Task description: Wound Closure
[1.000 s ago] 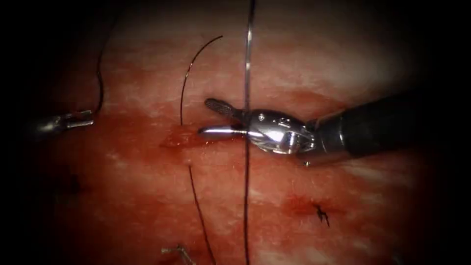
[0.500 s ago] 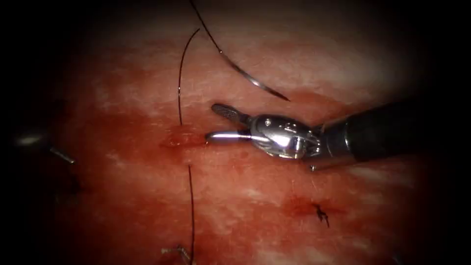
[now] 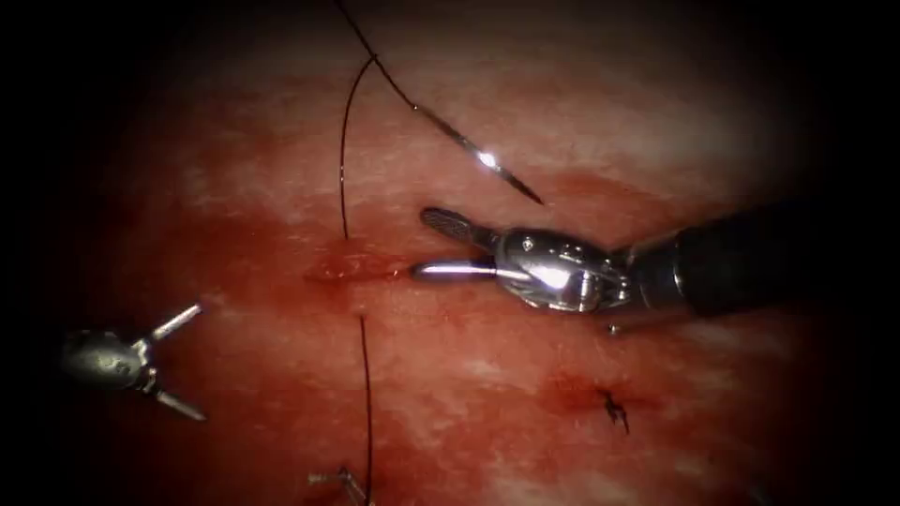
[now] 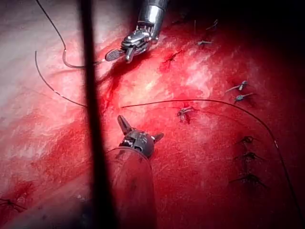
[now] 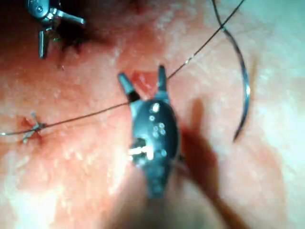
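The needle [image 3: 473, 150] lies free on the tissue [image 3: 487, 365], held by neither tool and not in the tissue, toward the far edge and a little to the right of the cut [image 3: 352, 270]. Its long axis runs slantwise, the pointed end nearest the right arm's tool [image 3: 427, 245] and the thread end away toward the far edge, where the thread [image 3: 343, 169] comes off it and runs on out of view past the far edge. The right arm's tool holds nothing; its jaws stand apart, tips just beside the right end of the cut, with the needle's point lying just beyond its upper jaw. The left arm's tool [image 3: 173, 361] sits well apart near the left edge of the tissue, jaws spread wide and empty. Of the two, the right arm's tool is by far the nearer to the needle, which lies above and slightly behind its tips, so its jaws point past the needle, not at it
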Robot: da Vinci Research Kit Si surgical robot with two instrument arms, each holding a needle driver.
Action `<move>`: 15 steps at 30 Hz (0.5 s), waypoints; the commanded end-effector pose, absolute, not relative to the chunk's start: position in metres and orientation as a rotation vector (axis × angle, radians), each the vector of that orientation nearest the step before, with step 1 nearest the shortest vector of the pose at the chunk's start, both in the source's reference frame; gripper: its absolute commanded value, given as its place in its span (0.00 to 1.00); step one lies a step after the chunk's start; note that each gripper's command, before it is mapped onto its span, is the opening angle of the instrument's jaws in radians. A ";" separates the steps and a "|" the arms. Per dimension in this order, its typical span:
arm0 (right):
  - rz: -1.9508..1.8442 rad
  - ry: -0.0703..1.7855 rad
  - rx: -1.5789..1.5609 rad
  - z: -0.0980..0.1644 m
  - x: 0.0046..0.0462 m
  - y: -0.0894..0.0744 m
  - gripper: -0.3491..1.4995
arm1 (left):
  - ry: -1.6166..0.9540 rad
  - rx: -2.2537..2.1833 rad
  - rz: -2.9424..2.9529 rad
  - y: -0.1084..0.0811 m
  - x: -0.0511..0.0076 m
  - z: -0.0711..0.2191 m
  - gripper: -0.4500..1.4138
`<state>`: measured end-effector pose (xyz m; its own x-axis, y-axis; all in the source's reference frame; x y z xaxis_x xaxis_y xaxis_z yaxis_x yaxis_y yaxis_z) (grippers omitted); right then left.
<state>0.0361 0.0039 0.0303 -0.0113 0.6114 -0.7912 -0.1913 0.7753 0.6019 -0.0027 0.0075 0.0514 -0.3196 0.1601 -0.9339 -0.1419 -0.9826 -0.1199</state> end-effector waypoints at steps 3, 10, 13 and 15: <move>0.657 1.450 0.362 0.031 0.0365 0.003 0.83 | 0.010 -1.746 2.460 0.005 -0.0052 0.053 0.55; 0.651 1.451 0.355 0.032 0.0364 0.003 0.83 | 0.170 -1.732 2.517 0.004 -0.0114 0.053 0.45; 0.651 1.451 0.354 0.032 0.0364 0.003 0.83 | 0.194 -1.753 2.523 0.003 -0.0138 0.053 0.44; 0.651 1.450 0.354 0.032 0.0364 0.003 0.83 | 0.206 -1.759 2.529 0.003 -0.0147 0.054 0.44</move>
<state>0.0360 0.0034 0.0319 -0.0087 0.6025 -0.7981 -0.1957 0.7817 0.5922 -0.0146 0.0034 0.0534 -0.3483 -0.0376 -0.9366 -0.1204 -0.9891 0.0845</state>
